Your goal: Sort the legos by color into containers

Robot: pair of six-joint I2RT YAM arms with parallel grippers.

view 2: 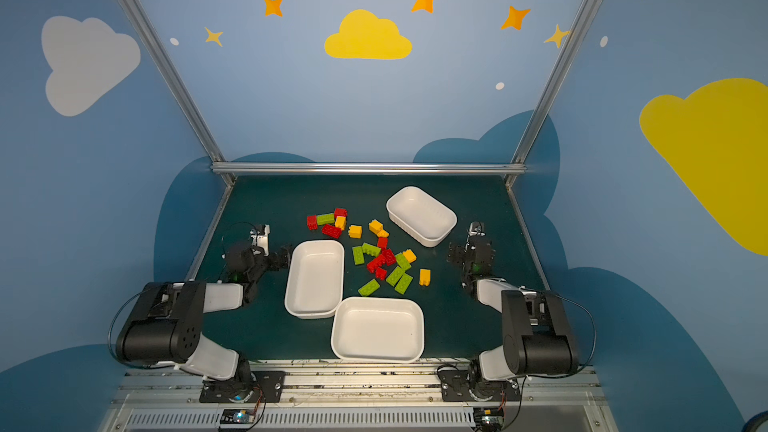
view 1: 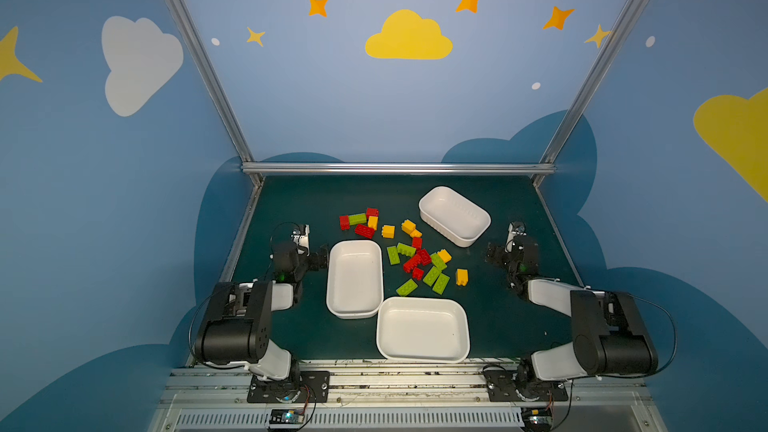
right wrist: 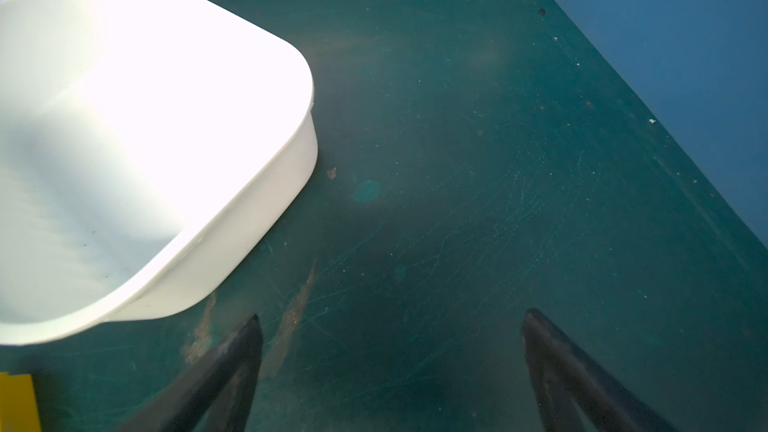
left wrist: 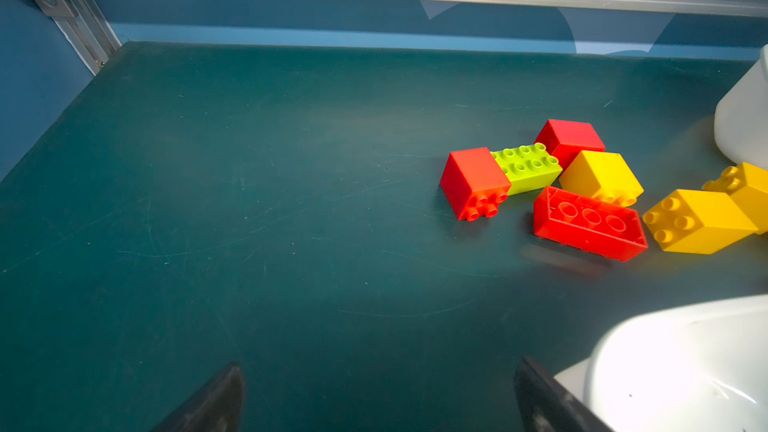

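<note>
Red, lime green and yellow legos lie loose mid-table in both top views, in a far group [view 1: 362, 221] [view 2: 330, 222] and a nearer heap [view 1: 419, 261] [view 2: 384, 261]. Three white containers stand empty: one left of the heap [view 1: 332, 280], one at the front [view 1: 423, 357], one at the back right [view 1: 478, 236]. My left gripper [view 1: 322, 257] [left wrist: 381, 364] is open over bare mat beside the left container [left wrist: 623, 334]; a red square brick [left wrist: 473, 182] and a green oblong one [left wrist: 525, 166] lie ahead. My right gripper [view 1: 492, 253] [right wrist: 392, 314] is open, beside the back container [right wrist: 249, 209].
An aluminium frame rail [view 1: 397, 168] closes the far edge of the dark green mat, with slanted posts at both back corners. Blue walls stand on three sides. A metal rail [view 1: 395, 378] carrying both arm bases runs along the front edge.
</note>
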